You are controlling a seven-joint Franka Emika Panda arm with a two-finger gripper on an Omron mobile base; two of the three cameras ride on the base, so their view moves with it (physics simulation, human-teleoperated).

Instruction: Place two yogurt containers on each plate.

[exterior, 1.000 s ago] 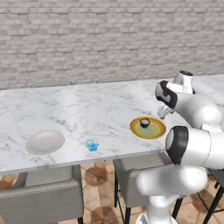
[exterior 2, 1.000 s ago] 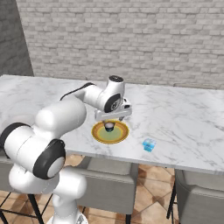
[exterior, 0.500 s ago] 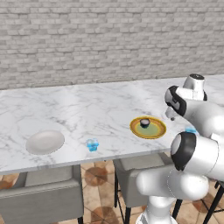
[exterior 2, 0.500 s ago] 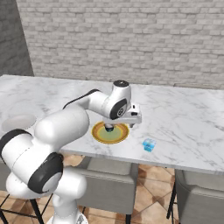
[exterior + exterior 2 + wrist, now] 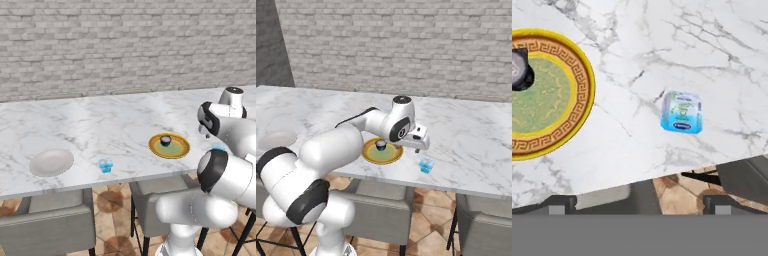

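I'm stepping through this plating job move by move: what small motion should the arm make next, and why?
Probably shift the open gripper over the light blue yogurt cup and start lowering onto it. The gripper holds nothing, the yellow-rimmed plate carries just the black cup, and this blue cup sits on the marble counter right beside that plate, near the front edge.
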